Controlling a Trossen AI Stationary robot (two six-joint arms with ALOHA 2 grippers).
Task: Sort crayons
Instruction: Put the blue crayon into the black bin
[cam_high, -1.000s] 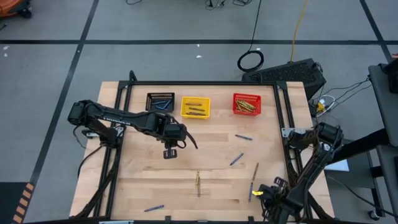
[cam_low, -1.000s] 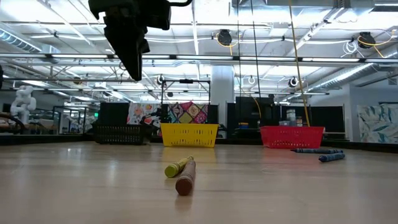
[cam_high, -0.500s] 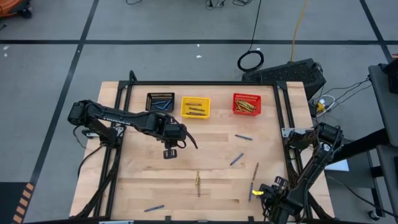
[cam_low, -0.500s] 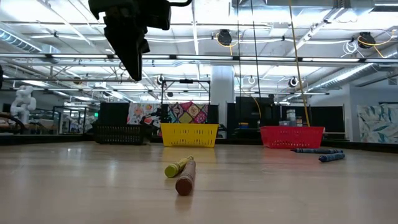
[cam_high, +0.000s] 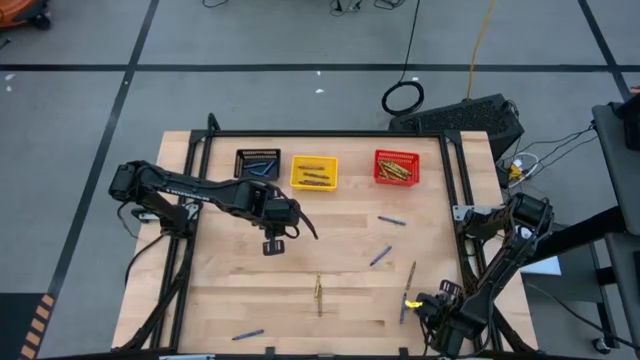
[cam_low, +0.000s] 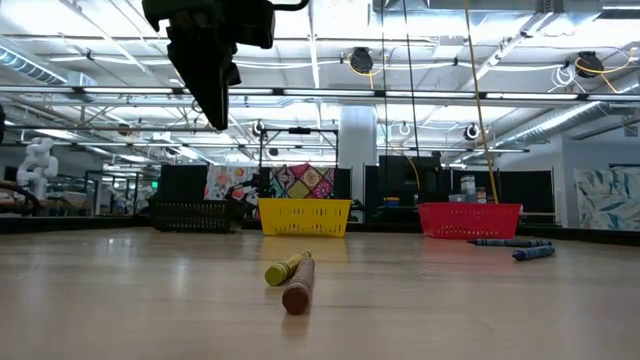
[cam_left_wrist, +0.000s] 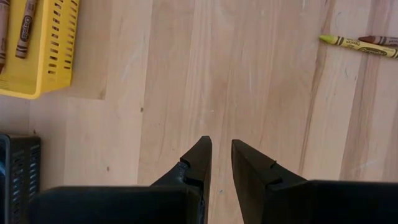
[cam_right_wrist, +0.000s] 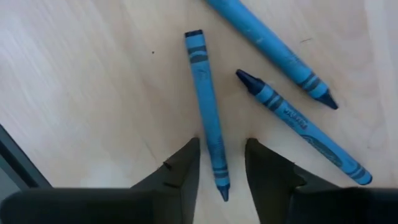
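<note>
Right gripper (cam_right_wrist: 221, 163), jaws spread astride one blue crayon (cam_right_wrist: 206, 118), could nudge the neighbouring crayon (cam_right_wrist: 305, 127) while closing.

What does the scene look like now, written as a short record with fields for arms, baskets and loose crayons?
left gripper: above bare table, jaws slightly apart, empty
right gripper: low at the table's near right corner, jaws open on either side of a blue crayon
baskets: black basket, yellow basket, red basket, in a row at the far edge
loose crayons: olive crayon and brown crayon side by side mid-table; more scattered
</note>
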